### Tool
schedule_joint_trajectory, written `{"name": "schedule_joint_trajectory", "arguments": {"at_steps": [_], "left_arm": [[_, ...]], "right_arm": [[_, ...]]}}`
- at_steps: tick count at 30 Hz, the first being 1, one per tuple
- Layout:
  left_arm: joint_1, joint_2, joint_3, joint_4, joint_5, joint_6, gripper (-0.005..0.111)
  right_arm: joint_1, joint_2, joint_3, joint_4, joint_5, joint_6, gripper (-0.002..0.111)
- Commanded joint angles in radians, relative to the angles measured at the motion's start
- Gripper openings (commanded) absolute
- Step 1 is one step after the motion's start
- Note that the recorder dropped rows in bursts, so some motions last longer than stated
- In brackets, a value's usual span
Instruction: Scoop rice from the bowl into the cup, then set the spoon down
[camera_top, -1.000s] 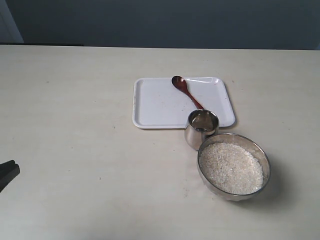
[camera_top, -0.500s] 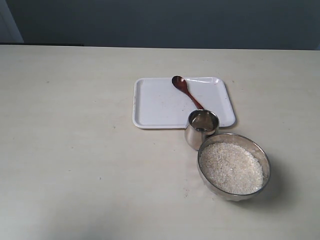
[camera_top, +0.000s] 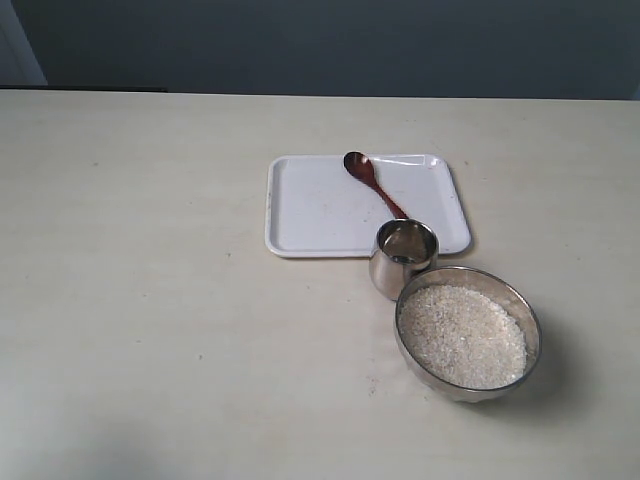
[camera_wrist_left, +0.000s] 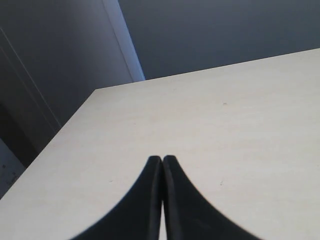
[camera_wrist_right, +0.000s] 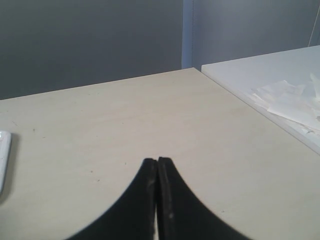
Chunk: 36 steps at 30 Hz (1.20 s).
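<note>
Found the spoon (camera_top: 372, 183) lying on the tray (camera_top: 310, 215), with its handle slanting toward the cup (camera_top: 403, 258) beside the bowl (camera_top: 530, 325) of rice (camera_top: 462, 335). Saw left gripper (camera_wrist_left: 162, 161) and right gripper (camera_wrist_right: 157, 162) pinched together, empty, well apart from it. Judged the right gripper nearer.

Rice (camera_top: 462, 335) in steel bowl (camera_top: 503, 283) beside upright cup (camera_top: 403, 260), wooden spoon (camera_top: 372, 181) behind.
</note>
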<state>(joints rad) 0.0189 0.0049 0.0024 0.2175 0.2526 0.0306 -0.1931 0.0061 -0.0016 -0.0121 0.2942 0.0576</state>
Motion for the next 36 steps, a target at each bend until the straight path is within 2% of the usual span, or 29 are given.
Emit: {"name": "schedule_joint_trajectory", "arguments": {"at_steps": [1,22,27,36], "left_arm": [[0.005,-0.005,-0.002,0.003,-0.012,-0.004,0.001],[0.018,-0.005,-0.002,0.003,-0.012,-0.004,0.001],[-0.021,-0.005,-0.002,0.003,-0.014,-0.004,0.001],[-0.023,-0.005,-0.002,0.003,-0.014,-0.004,0.001]], "right_arm": [[-0.005,-0.006,0.002,0.002,-0.016,0.000,-0.001],[-0.005,-0.006,0.002,0.006,-0.014,0.000,-0.001],[-0.005,-0.006,0.002,0.006,-0.014,0.000,-0.001],[-0.005,-0.006,0.002,0.006,-0.014,0.000,-0.001]]}}
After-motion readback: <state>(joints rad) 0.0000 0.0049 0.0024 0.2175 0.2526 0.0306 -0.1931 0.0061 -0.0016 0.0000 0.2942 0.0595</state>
